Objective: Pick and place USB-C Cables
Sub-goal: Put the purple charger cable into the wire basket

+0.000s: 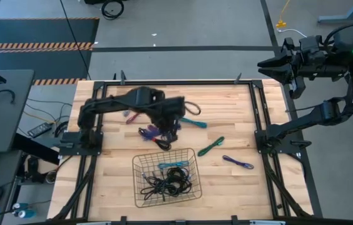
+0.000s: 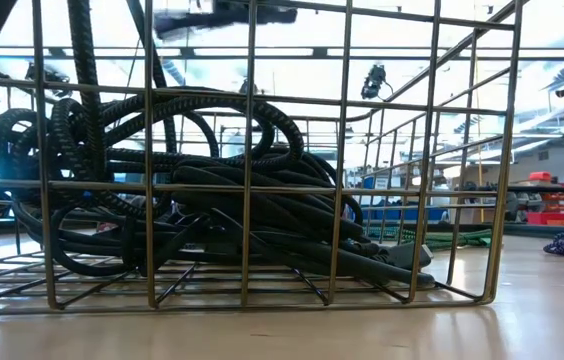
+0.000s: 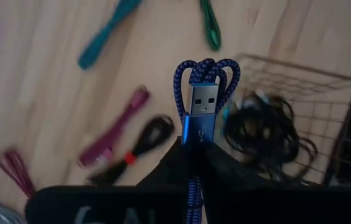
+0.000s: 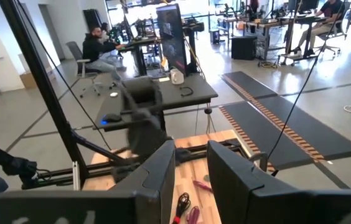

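Because the wire mesh basket (image 1: 196, 187) already holds black cables, the left gripper (image 3: 195, 163) is clamped on a bundled blue braided cable (image 3: 201, 93) near it (right arm parked aside).

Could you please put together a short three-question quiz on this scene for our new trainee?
1. True or false: the left tool is shut on a blue braided cable.
2. Which cables already lie in the wire basket? A) only green ones B) a tangle of black cables with a light blue cable C) none
3. Fill in: the right tool is parked off the table's ____ side, away from the cables.

Key: 1 true; 2 B; 3 right.
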